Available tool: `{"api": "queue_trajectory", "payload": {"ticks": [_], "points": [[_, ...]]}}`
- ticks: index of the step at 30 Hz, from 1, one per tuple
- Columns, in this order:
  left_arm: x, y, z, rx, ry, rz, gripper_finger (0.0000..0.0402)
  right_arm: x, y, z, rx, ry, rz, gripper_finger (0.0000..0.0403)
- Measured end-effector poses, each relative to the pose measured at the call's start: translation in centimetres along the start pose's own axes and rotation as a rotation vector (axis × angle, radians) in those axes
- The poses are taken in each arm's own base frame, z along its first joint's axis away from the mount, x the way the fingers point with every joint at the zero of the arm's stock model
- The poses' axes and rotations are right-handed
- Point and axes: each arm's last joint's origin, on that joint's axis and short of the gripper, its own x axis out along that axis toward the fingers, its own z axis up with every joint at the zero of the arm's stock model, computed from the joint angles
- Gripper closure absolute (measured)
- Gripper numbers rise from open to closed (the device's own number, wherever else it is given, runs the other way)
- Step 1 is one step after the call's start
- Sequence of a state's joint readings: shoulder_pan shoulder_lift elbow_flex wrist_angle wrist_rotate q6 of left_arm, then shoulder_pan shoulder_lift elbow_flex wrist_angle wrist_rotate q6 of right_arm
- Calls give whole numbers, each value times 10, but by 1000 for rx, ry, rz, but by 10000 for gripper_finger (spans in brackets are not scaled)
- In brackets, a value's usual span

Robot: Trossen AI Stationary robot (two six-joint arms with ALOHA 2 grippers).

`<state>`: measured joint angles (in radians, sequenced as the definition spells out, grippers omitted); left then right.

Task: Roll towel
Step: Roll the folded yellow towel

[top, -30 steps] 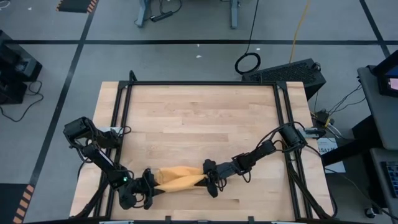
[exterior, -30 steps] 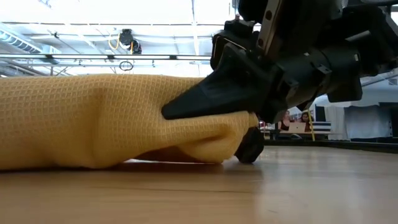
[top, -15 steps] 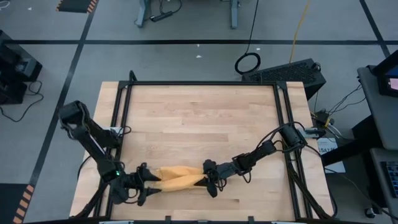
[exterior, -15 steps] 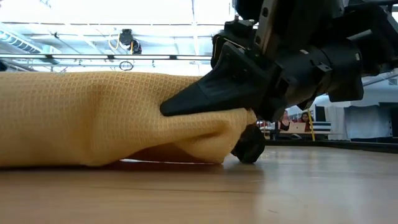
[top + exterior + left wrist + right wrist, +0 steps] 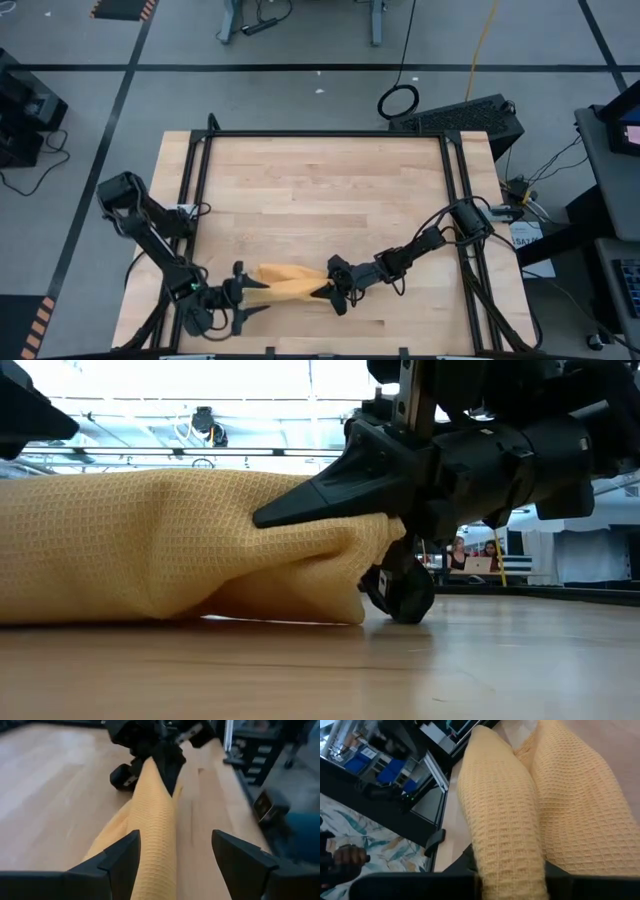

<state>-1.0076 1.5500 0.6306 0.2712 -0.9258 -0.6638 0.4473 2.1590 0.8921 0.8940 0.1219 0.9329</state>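
The mustard-yellow towel [image 5: 285,284] lies as a long bunched strip on the wooden table, near its front edge, its underside on the wood [image 5: 180,540]. My right gripper [image 5: 330,286] is shut on its right end. My left gripper [image 5: 243,296] is open at the towel's left end. In the left wrist view its two fingers stand on either side of the strip [image 5: 155,835], which runs away toward the right gripper. The dark shape at the low view's upper left [image 5: 30,415] is that left gripper, above the cloth. My right gripper pinches the towel's right end [image 5: 350,545] between one finger on top [image 5: 310,510] and one below [image 5: 400,592]. It comes slanting down from the table's right, along the strip. Several bunched layers sit in the hold, and the end is raised slightly off the wood. My left gripper: I cannot tell whether a finger brushes the cloth.
Black frame rails [image 5: 320,133] run along the table's far, left and right sides. Bare wood [image 5: 320,200] stretches behind the towel. The table's front edge is close to both grippers. People [image 5: 462,550] show far off in the room behind.
My left gripper has opened, let go of the towel's left end, risen and rolled about its own line. The towel's left end now lies loose on the table. My right gripper has kept its place and hold, rolling slightly, and the towel's right end has turned with it.
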Motion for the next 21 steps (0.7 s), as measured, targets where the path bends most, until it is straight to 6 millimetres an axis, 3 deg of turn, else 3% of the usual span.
{"api": "queue_trajectory", "payload": {"ticks": [6,13,21], "points": [[14,-11,-15,177,16,44,152,0,0,0,-3,-7,-5,368],[24,-13,-34,256,48,90,152,0,0,0,-21,-8,-6,368],[31,-5,-39,233,71,142,154,0,0,0,-26,-7,-6,368]]}}
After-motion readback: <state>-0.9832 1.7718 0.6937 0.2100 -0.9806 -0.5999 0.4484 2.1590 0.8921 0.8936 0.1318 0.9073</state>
